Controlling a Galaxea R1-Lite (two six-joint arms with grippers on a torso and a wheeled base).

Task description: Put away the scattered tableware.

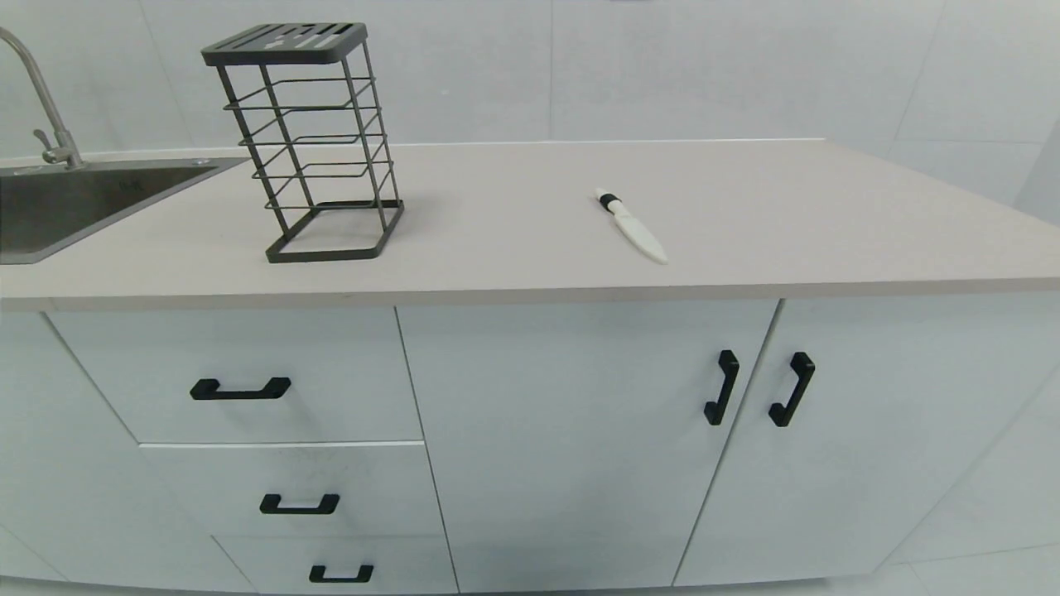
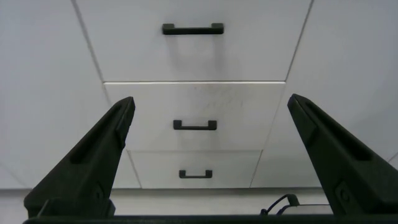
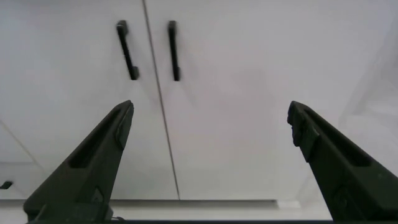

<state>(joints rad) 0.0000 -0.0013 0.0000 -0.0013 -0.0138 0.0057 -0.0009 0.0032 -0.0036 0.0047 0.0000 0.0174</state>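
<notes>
So the only bit of tableware lying loose here is a small all-white knife with a black band round it. The blade is creamy white, looks ceramic or plastic, and tapers to a point. The handle is a short white stub, and the black ring sits where the two meet. It lies flat on the pale grey countertop, handle toward the back wall, tip angled toward the front edge and the robot's right.

The left pincer is released, its two dark fingers spread wide with nothing between them. Straight ahead of it is the white drawer stack: the top black bar handle, the middle handle and the bottom handle all sit in the gap between the fingers.

The right pincer is the same, wide open and holding nothing. It faces the white double cabinet doors, and the two vertical black door handles sit off toward one finger's side of the gap.

The knife is up on the counter above those doors, so it's higher than where the right pincer points and well apart from both pincers.

The tall black wire knife rack with a slotted top stands on the counter above the drawers the left pincer faces, well apart from the knife. Further to the left are the steel sink and its curved metal tap.
</notes>
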